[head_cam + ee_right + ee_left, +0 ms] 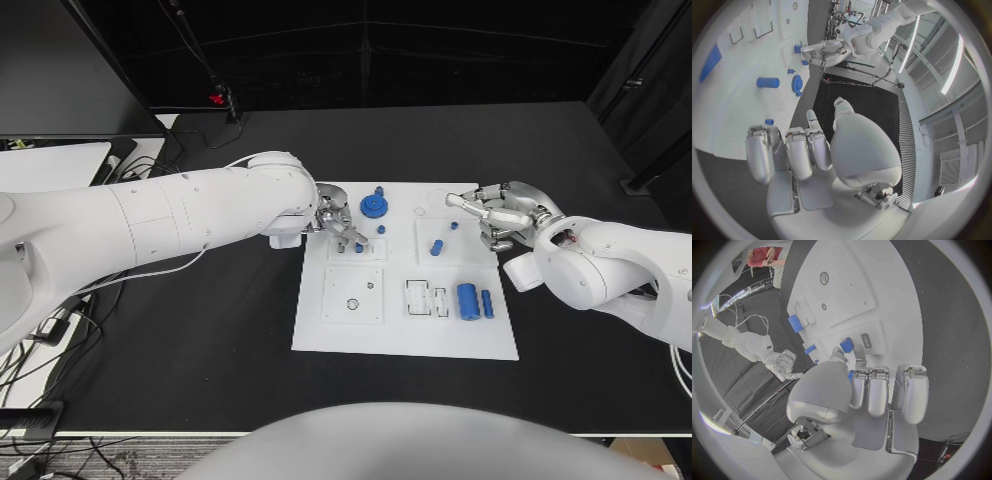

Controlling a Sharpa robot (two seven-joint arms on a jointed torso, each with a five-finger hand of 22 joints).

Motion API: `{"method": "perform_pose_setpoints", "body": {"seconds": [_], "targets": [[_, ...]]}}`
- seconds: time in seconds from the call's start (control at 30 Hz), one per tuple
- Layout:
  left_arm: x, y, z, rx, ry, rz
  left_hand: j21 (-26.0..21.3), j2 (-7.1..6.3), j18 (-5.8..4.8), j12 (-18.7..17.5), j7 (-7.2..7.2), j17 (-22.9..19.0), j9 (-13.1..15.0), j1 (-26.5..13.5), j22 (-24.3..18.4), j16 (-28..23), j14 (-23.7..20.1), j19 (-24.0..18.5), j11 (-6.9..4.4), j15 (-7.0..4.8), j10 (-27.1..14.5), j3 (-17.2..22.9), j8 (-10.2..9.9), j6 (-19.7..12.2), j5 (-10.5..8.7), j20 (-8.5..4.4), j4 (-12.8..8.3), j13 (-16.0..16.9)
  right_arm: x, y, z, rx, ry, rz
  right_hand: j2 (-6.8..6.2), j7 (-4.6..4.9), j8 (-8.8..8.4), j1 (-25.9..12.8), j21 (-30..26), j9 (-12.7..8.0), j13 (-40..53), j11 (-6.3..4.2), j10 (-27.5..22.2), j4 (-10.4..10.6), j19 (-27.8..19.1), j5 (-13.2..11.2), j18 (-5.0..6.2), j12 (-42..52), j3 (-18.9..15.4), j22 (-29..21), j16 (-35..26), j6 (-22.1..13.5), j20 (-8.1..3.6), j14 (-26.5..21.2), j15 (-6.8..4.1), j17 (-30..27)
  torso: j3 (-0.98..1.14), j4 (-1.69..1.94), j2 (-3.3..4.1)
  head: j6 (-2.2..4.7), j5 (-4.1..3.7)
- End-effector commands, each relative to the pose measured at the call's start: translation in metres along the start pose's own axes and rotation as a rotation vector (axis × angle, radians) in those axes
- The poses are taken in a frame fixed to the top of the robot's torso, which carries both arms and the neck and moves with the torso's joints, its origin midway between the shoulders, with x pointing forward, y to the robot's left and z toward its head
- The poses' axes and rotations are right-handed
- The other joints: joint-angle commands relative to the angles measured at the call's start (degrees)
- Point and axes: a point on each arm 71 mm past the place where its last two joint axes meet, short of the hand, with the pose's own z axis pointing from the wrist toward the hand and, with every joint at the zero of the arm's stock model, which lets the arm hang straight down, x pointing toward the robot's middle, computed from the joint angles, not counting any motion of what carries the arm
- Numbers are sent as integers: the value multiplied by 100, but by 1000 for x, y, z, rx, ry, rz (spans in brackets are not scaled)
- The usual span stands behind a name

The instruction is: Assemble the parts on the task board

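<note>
Small blue plastic peg near the far left part of white flat task board, probably light, stiff, slippery; best pinched at sides. Left robot hand fingers around it, grip not certain; right robot hand curled, seemingly holding nothing

black table | dark curtain backdrop | cables at table's left edge

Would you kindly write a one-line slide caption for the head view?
Both hands, left hand and right hand, hover over the far end of the white task board, blue parts scattered on it.
</note>
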Motion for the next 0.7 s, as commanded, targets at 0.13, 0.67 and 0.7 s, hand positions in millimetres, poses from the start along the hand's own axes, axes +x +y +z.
{"method": "perform_pose_setpoints", "body": {"seconds": [0.13,0.67,0.7], "targets": [[-2,0,1,-6,-1,2,18,465,-37,-24,-24,1509,-8,409,1509,5,608,587,-74,-30,640,-31,-29,3,-11,-38,17,1473,2,1,0,-3,14,0,55,73,17,9,-19,8,1508,39,597,-10,189,32,97,14,-33,1324,14,-56,44,605,31,1509,-1,-2,2,-1,-7],[-5,-2,-3,80,-66,-28,18,292,-37,-24,22,1509,-22,29,1509,5,608,587,-31,2,640,-410,-28,22,-97,-40,14,1473,2,0,1,1,13,0,55,73,17,9,-19,8,1508,39,597,-10,189,32,97,14,-33,1324,14,-56,44,605,31,1509,0,0,1,-1,8],[-5,-2,-5,97,-75,-38,18,259,-37,-24,34,1509,-19,-149,1509,5,608,587,-20,12,640,-524,-26,12,-107,-38,11,1473,2,0,1,1,13,0,55,73,17,9,-19,8,1508,39,597,-10,189,32,97,14,-33,1324,14,-56,44,605,31,1509,-2,-2,1,-1,7]]}}
